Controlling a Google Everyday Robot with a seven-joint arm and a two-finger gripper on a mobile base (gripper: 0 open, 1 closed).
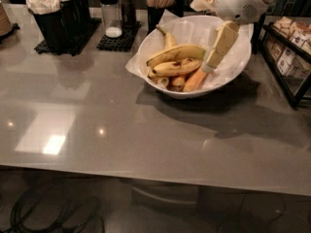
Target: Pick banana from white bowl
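The gripper (210,66) hangs over the right side of the white bowl (218,87); it is open, not clenched; the banana (177,53) lies just to its left atop other fruit, long axis crosswise.

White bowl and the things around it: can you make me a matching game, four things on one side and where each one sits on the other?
Things
1. banana
2. gripper
3. clear shaker
4. black caddy

Places
A. far left at the back of the table, filled with white items
B. lying on top of the fruit pile in the white bowl
C. on a black mat, just left of the bowl
D. hanging down into the bowl's right side, just above the orange-toned fruit

Pairs: 1-B, 2-D, 3-C, 4-A.
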